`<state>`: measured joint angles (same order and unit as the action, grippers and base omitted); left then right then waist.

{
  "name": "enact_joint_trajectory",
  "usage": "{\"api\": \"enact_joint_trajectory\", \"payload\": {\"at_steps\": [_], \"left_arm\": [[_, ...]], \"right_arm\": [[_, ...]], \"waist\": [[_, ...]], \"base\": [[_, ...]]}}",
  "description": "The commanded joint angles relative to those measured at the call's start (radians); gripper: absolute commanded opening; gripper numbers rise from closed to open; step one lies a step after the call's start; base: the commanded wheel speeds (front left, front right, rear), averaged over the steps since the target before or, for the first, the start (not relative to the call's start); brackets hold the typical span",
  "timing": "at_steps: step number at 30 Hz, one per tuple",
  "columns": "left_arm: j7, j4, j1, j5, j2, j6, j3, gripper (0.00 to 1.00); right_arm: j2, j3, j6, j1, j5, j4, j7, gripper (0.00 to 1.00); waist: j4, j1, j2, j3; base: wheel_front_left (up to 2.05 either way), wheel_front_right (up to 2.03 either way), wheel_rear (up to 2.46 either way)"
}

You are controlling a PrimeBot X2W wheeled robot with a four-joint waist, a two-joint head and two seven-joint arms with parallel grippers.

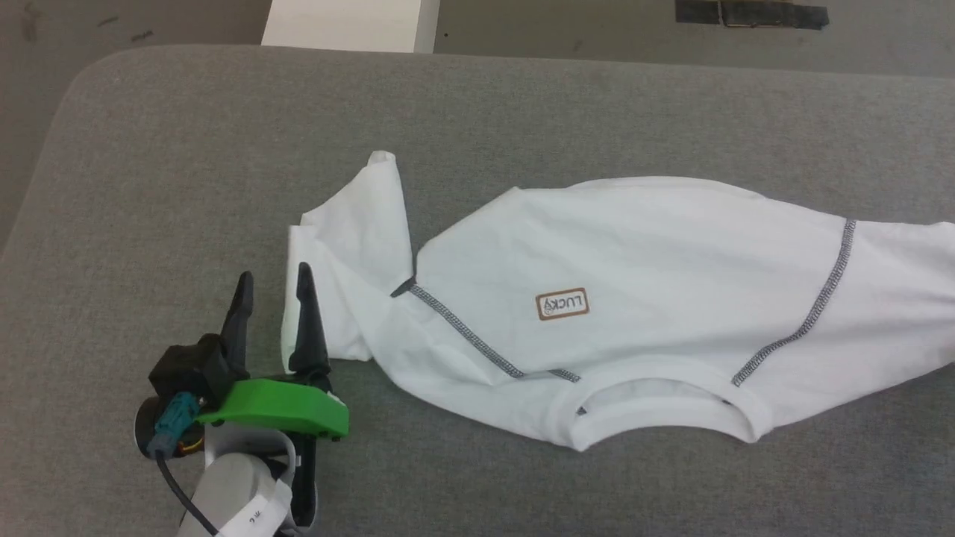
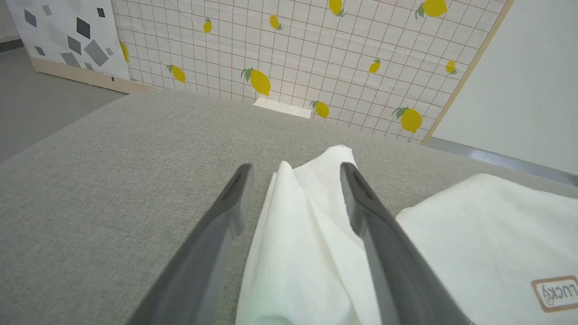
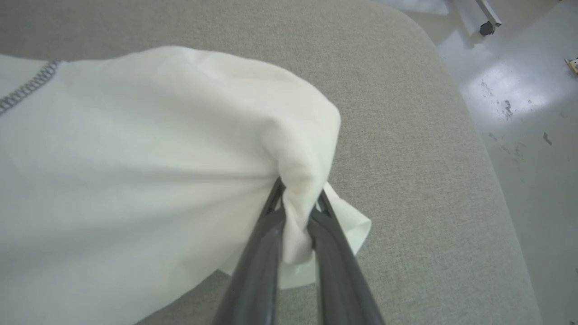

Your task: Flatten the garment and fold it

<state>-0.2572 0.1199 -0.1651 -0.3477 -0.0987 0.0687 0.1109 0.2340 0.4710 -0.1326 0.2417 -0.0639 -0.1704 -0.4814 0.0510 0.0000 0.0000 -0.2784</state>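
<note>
The garment (image 1: 634, 246), a white long-sleeved shirt, lies spread on the grey table (image 1: 186, 149) with its round neckline (image 1: 664, 409) toward me and a brownish label (image 1: 562, 304) on the chest. Its left sleeve (image 1: 351, 239) is folded back on itself. My left gripper (image 1: 272, 282) stands open at that sleeve's edge. In the left wrist view a ridge of the sleeve fabric (image 2: 307, 239) lies between its two spread fingers, ungripped. My right gripper (image 3: 299, 192) is shut on a bunched fold of the garment's other sleeve (image 3: 135, 149), near the table's right end.
A rigid white box (image 1: 347, 26) stands beyond the table's far edge, with dark tape (image 1: 750, 13) on the floor behind. A lemon-patterned screen (image 2: 316, 54) rises past the far edge. The table's rounded right corner (image 3: 451, 90) drops to shiny floor (image 3: 519, 113).
</note>
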Motion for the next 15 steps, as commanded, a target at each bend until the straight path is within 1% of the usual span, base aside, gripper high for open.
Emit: {"api": "enact_joint_trajectory", "payload": {"at_steps": [1,2,3,4,7,10,12,15], "left_arm": [[-0.004,0.007,-0.017,0.007,0.003,-0.011,-0.002,1.0],[-0.004,0.013,-0.018,0.01,0.005,-0.017,-0.002,1.0],[-0.004,0.017,-0.019,0.013,0.007,-0.023,-0.001,1.0],[-0.004,0.025,-0.018,0.016,0.009,-0.03,0.0,1.0],[-0.004,0.04,-0.007,0.02,0.008,-0.041,-0.002,1.0],[0.009,0.059,0.016,0.024,-0.006,-0.055,0.011,1.0],[0.042,0.062,0.033,0.024,-0.017,-0.067,0.027,1.0],[0.122,0.064,0.056,0.015,-0.025,-0.089,0.06,1.0]], "right_arm": [[0.004,-0.003,0.002,0.019,0.0,-0.024,0.017,0.0],[0.012,-0.004,0.002,0.031,0.003,-0.046,0.035,0.1],[0.014,-0.004,0.002,0.036,0.004,-0.059,0.05,0.47],[0.012,-0.004,0.002,0.04,0.005,-0.069,0.077,1.0],[-0.017,-0.001,0.002,0.028,0.012,-0.057,0.158,1.0],[-0.057,-0.028,0.002,-0.016,0.031,-0.005,0.278,1.0],[-0.084,-0.047,0.002,-0.056,0.049,0.034,0.349,1.0],[-0.117,-0.086,0.002,-0.122,0.068,0.086,0.421,1.0]], "waist": [[0.004,0.0,0.0,-0.001],[0.006,0.0,0.0,0.0],[0.007,0.0,0.0,0.003],[0.009,0.0,0.0,0.011],[0.007,0.0,0.0,0.034],[-0.001,0.0,0.0,0.066],[-0.007,0.0,0.0,0.084],[-0.016,0.0,0.0,0.108]], "base": [[0.0,0.0,0.0],[0.0,0.0,0.0],[0.0,0.0,0.0],[0.0,0.0,0.0],[0.0,0.0,0.0],[0.0,0.0,0.0],[0.0,0.0,0.0],[0.0,0.0,0.0]]}}
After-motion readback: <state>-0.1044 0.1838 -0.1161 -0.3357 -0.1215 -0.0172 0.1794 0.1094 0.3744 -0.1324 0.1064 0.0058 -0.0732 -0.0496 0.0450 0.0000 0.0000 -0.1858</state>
